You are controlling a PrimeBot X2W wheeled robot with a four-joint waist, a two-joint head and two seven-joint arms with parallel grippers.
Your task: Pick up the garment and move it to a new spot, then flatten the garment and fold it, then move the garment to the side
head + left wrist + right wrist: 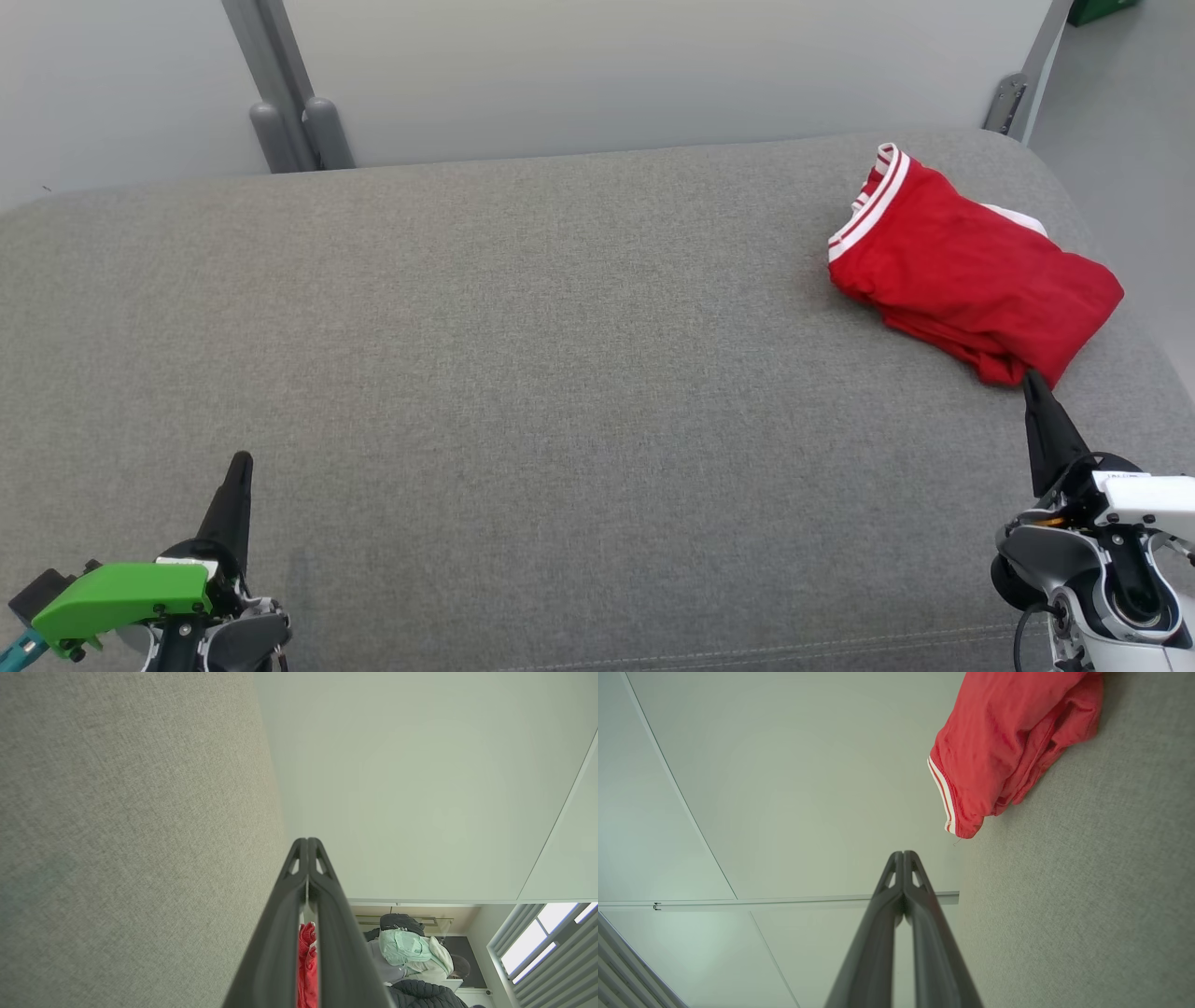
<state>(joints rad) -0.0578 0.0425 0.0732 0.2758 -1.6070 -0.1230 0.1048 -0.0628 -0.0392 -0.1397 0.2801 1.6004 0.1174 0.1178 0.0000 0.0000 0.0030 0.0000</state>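
A red garment (971, 266) with white-striped trim lies folded in a compact bundle at the far right of the grey padded surface (560, 373). In the right wrist view the red garment (1008, 742) is up and to the right of my fingertips. My right gripper (1030, 378) is shut and empty, its tip just short of the garment's near corner. My left gripper (241, 459) rests shut and empty at the lower left, far from the garment. In the left wrist view the left gripper (307, 841) has its fingers pressed together, with a sliver of the red garment (307, 961) visible in the distance through the gap between their bases.
A pale wall with a grey post (280, 93) stands behind the surface. The surface's rounded right edge drops to the floor (1120, 121) just past the garment. In the left wrist view, piled clothes and bags (411, 952) lie in the distance.
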